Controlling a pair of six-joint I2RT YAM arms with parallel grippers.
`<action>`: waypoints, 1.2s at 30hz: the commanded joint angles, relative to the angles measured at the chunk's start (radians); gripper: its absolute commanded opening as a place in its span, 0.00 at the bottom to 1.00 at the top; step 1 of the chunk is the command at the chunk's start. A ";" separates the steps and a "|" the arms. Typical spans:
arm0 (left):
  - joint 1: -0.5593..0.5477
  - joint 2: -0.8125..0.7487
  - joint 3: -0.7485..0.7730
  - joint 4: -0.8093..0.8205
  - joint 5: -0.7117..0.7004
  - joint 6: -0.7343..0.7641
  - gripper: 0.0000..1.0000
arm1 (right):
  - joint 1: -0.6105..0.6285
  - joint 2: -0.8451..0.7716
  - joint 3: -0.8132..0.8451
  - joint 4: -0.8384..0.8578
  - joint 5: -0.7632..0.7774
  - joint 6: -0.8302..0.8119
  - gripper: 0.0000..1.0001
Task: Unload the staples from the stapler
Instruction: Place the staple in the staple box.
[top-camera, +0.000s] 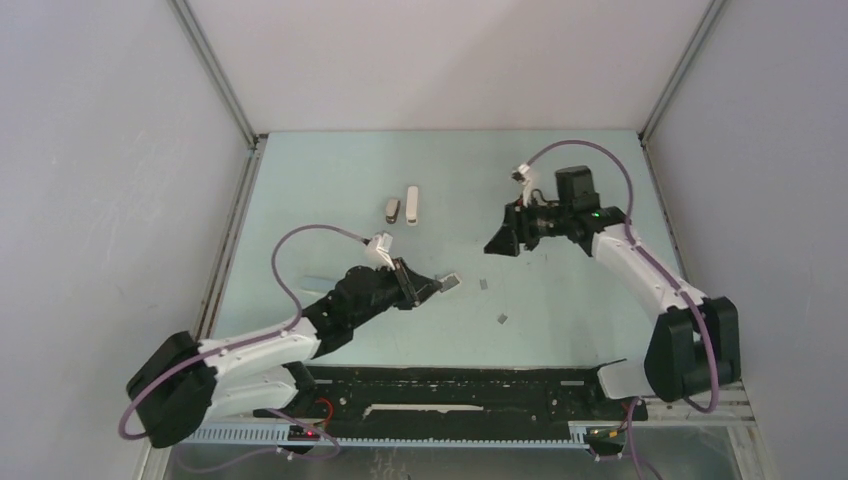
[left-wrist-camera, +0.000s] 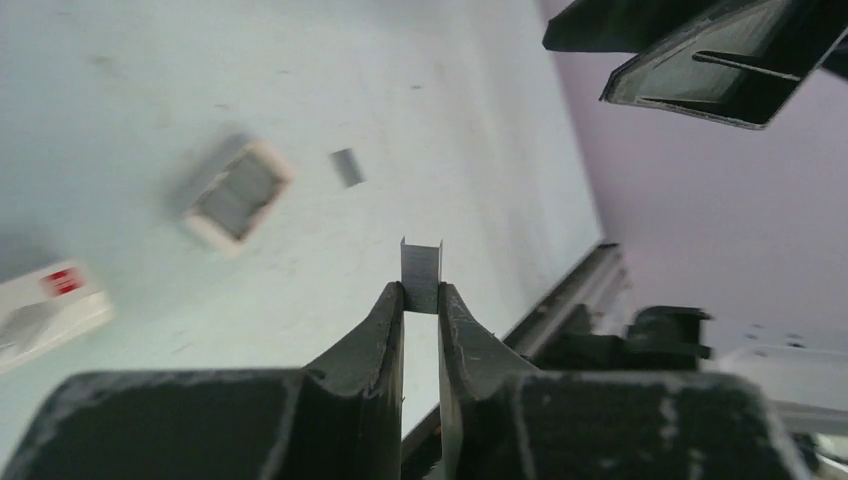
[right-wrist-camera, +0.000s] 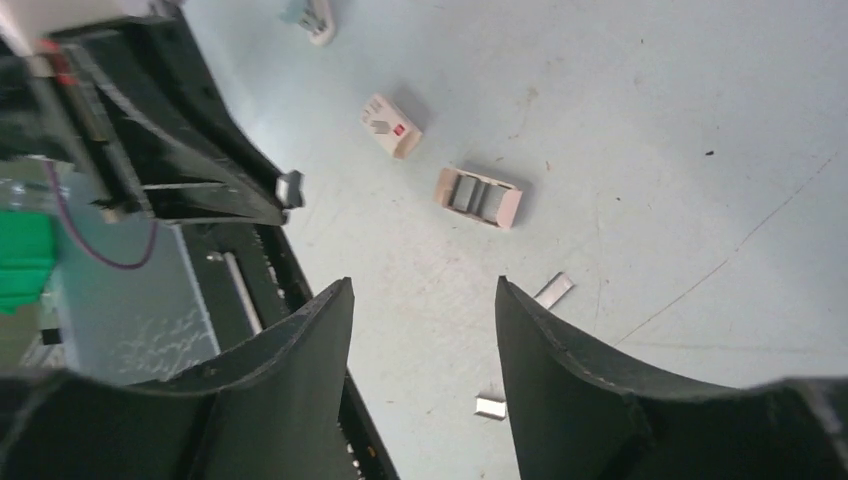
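My left gripper (top-camera: 441, 288) (left-wrist-camera: 421, 292) is shut on a short silvery strip of staples (left-wrist-camera: 421, 266) and holds it above the table. Other staples lie loose on the table (top-camera: 502, 319) (right-wrist-camera: 490, 405) (right-wrist-camera: 553, 290) (left-wrist-camera: 347, 167). The pale grey-beige stapler (top-camera: 392, 209) lies at the back middle, well away from both grippers. My right gripper (top-camera: 497, 243) (right-wrist-camera: 424, 285) is open and empty, raised over the loose staples. The left gripper's tip, with its strip, also shows in the right wrist view (right-wrist-camera: 289, 188).
A slim white stapler (top-camera: 411, 205) lies beside the grey-beige one. A small open beige box with staple strips (right-wrist-camera: 480, 197) (left-wrist-camera: 237, 190) and a white red-labelled box (right-wrist-camera: 390, 125) (left-wrist-camera: 50, 305) lie near my left gripper. A light-blue stapler (right-wrist-camera: 315, 15) lies beyond. Black rail (top-camera: 450, 385) at the near edge.
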 joint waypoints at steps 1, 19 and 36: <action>0.006 -0.153 0.117 -0.580 -0.137 0.183 0.12 | 0.138 0.128 0.095 -0.050 0.272 -0.068 0.57; 0.005 -0.236 0.111 -0.681 -0.081 0.196 0.12 | 0.248 0.692 0.559 -0.248 0.346 -0.099 0.25; 0.005 -0.200 0.074 -0.561 -0.043 0.158 0.13 | 0.290 0.819 0.596 -0.355 0.297 -0.161 0.15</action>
